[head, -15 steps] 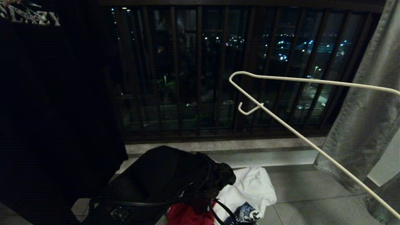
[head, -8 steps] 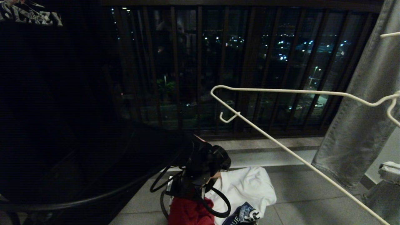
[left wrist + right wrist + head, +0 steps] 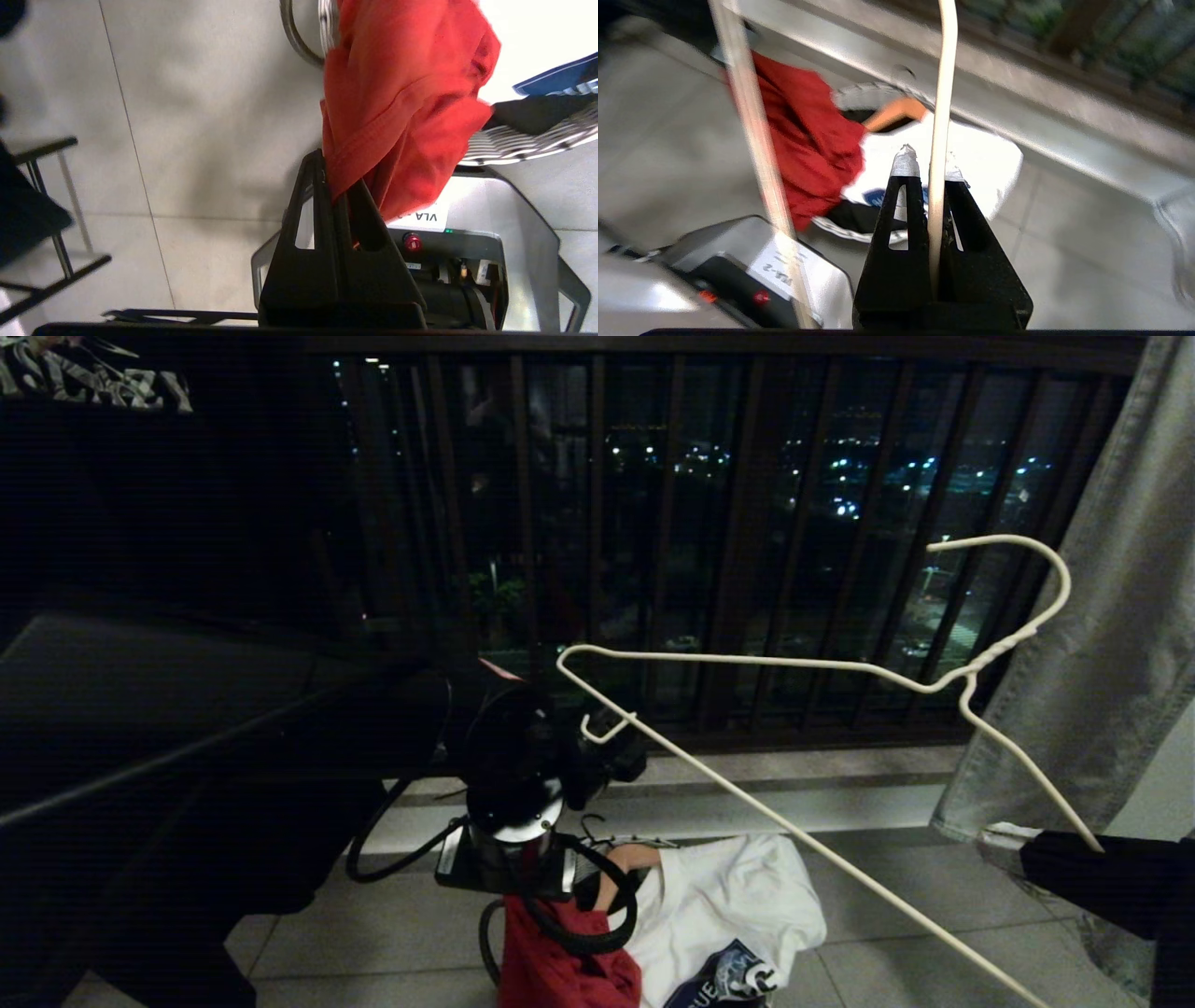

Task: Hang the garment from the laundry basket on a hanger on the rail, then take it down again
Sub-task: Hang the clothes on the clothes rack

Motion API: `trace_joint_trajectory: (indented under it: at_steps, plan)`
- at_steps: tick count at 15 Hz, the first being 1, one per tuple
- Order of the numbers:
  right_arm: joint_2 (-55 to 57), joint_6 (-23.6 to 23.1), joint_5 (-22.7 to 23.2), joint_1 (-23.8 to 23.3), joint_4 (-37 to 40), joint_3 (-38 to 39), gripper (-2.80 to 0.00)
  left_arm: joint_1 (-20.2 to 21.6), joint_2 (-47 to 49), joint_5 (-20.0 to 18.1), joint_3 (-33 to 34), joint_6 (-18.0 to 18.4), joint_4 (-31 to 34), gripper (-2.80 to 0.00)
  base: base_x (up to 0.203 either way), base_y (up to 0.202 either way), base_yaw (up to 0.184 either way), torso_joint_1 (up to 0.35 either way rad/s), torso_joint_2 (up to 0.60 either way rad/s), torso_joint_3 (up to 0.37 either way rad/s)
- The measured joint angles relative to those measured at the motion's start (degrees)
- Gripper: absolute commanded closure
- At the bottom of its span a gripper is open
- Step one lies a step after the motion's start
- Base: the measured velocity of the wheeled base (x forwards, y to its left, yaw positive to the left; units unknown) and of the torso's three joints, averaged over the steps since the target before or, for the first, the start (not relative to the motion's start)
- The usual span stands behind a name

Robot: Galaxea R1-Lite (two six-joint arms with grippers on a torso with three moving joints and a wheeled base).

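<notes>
Garment (image 3: 402, 107) in left gripper (image 3: 338, 179), hanger (image 3: 941, 116) in right gripper (image 3: 927, 161)

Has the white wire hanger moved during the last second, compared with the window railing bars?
Yes. The hanger has shifted left and down against the window railing bars; its hook is now visible.

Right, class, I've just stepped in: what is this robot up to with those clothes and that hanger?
The left gripper is shut on the red T-shirt, lifting it out of the laundry basket on the floor. A white T-shirt lies over the basket. The right gripper is shut on the white wire hanger, held in the air in front of the window bars. The shirt is not yet on the hanger.
</notes>
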Motion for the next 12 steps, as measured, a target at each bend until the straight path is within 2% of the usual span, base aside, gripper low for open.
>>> trace_joint_trajectory:
  at_steps: [4,7,10,12]
  plan:
    - [5.31,-0.5,6.01,-7.88,-0.14,-0.22,0.0,1.22,-1.79,0.07,-1.0,0.53,-0.03,0.0,0.0,0.0,0.0,0.0,0.0,0.0]
    - [6.79,-0.37,6.48,-9.46,-1.15,-0.77,0.0,3.21,-3.3,0.16,-2.91,1.03,0.19,0.0,0.0,0.0,0.0,0.0,0.0,0.0]
    - [7.41,-0.19,6.87,-12.3,-6.05,-3.77,0.0,3.48,-3.16,0.57,-0.77,1.61,0.3,0.0,0.0,0.0,0.0,0.0,0.0,0.0]
    - [7.23,-0.49,6.49,-12.94,-6.38,-5.13,0.0,3.53,-3.05,0.7,-0.21,1.66,0.27,0.0,0.0,0.0,0.0,0.0,0.0,0.0]
